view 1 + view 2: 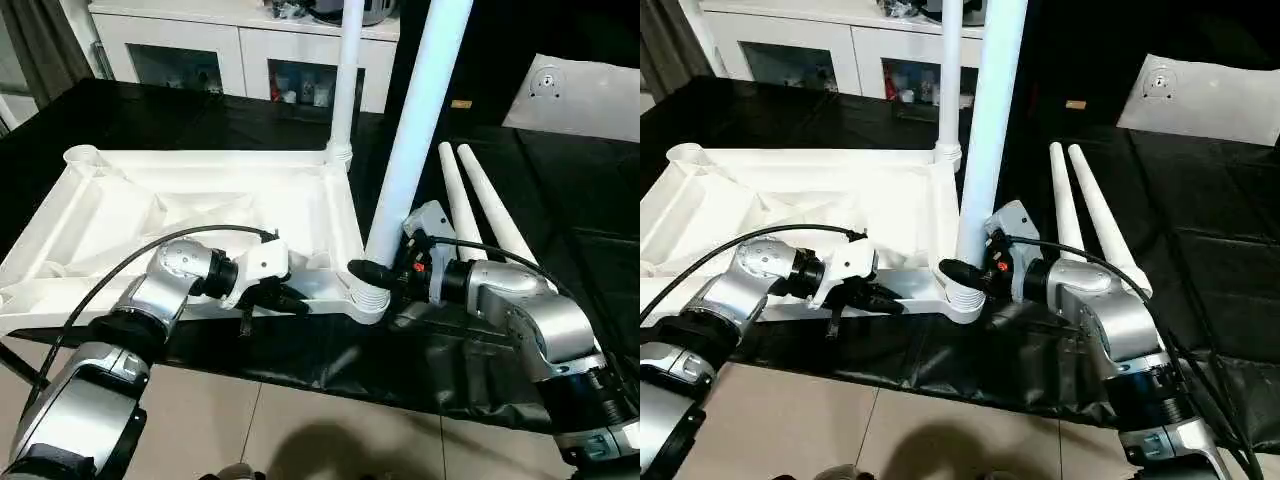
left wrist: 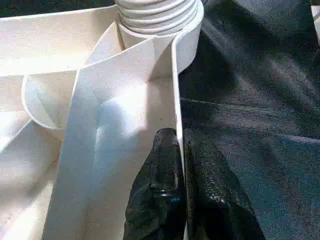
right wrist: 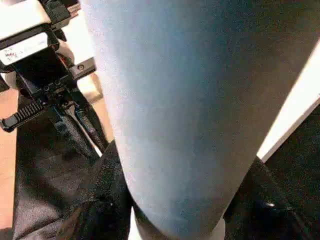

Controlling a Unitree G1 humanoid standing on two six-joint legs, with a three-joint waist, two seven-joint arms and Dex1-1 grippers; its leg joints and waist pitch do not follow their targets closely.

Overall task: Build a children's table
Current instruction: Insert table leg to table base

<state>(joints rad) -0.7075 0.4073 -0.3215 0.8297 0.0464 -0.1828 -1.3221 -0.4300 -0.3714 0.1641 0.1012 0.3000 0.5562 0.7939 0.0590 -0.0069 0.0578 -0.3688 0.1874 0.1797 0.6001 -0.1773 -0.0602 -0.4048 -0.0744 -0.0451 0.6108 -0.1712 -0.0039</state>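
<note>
gripping the light, stiff, slippery leg (image 1: 415,130) low at frame centre with the right gripper (image 1: 385,272), pinching the thin tabletop rim (image 2: 176,100) in the left gripper (image 2: 181,150).

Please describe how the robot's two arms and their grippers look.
Both forearms are rounded silver metal with black joint bands. The left gripper has a white housing, the right gripper a grey one with small red marks. Each has two black fingers. A thin black cable loops over each arm.

One tabletop (image 1: 200,200), two legs standing (image 1: 420,120) (image 1: 347,80), two legs lying (image 1: 458,200) (image 1: 495,210).
</note>
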